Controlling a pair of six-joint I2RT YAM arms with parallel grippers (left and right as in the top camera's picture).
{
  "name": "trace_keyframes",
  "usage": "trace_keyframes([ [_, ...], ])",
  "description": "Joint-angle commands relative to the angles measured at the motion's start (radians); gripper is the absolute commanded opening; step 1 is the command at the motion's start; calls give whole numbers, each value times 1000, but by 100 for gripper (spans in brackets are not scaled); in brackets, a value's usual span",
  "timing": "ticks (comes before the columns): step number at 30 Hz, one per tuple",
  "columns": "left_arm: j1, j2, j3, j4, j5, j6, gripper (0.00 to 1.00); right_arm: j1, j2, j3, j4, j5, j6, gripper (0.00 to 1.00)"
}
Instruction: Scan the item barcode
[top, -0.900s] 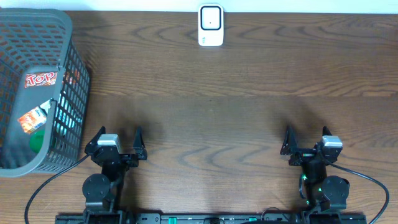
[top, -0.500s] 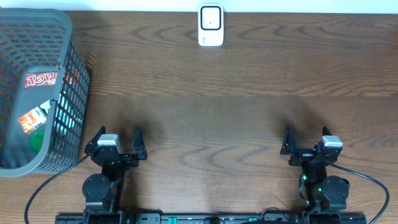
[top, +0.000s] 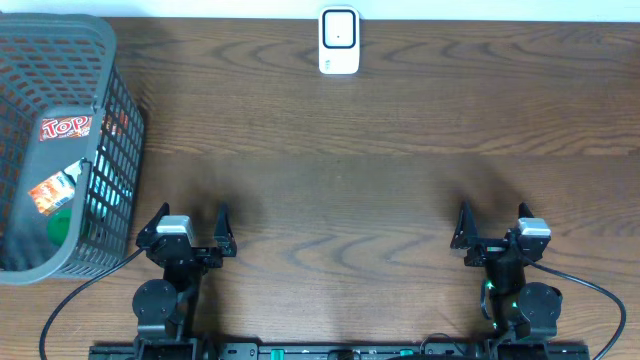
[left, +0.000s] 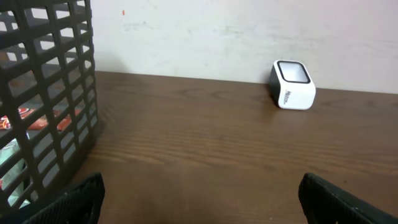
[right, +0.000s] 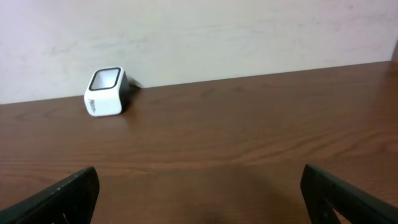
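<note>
A white barcode scanner (top: 339, 41) stands at the table's far edge, also seen as a small white box in the left wrist view (left: 293, 84) and the right wrist view (right: 106, 91). Packaged items (top: 66, 128) lie in the dark mesh basket (top: 105, 70) at the far left, one with a red label; their barcodes do not show. My left gripper (top: 189, 226) hovers near the front edge, just right of the basket, open and empty. My right gripper (top: 495, 222) hovers at the front right, also open with nothing between its fingers.
The basket wall (left: 43, 93) rises close on the left of the left gripper. A pale wall (right: 199, 37) runs behind the table's far edge. Bare wooden tabletop (top: 340, 190) lies between the grippers and the scanner.
</note>
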Motion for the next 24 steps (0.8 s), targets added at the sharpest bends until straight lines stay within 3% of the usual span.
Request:
trace_keyframes([
  [1, -2, -9, -24, -3, 8, 13, 100, -2, -6, -1, -4, 5, 10, 99],
  [11, -1, -9, -24, 17, -38, 13, 100, -2, -6, -1, -4, 6, 10, 99],
  [15, -2, -9, -18, 3, 80, 3, 100, -2, -6, -1, -4, 6, 10, 99],
  [17, -2, -6, 17, -56, 140, 2, 100, -2, -6, -1, -4, 5, 10, 99],
  [21, -2, 45, 148, -237, 137, 23, 100, -2, -6, -1, -4, 6, 10, 99],
  [24, -2, 131, 275, -291, 138, 24, 100, -2, -6, -1, -4, 5, 10, 99],
])
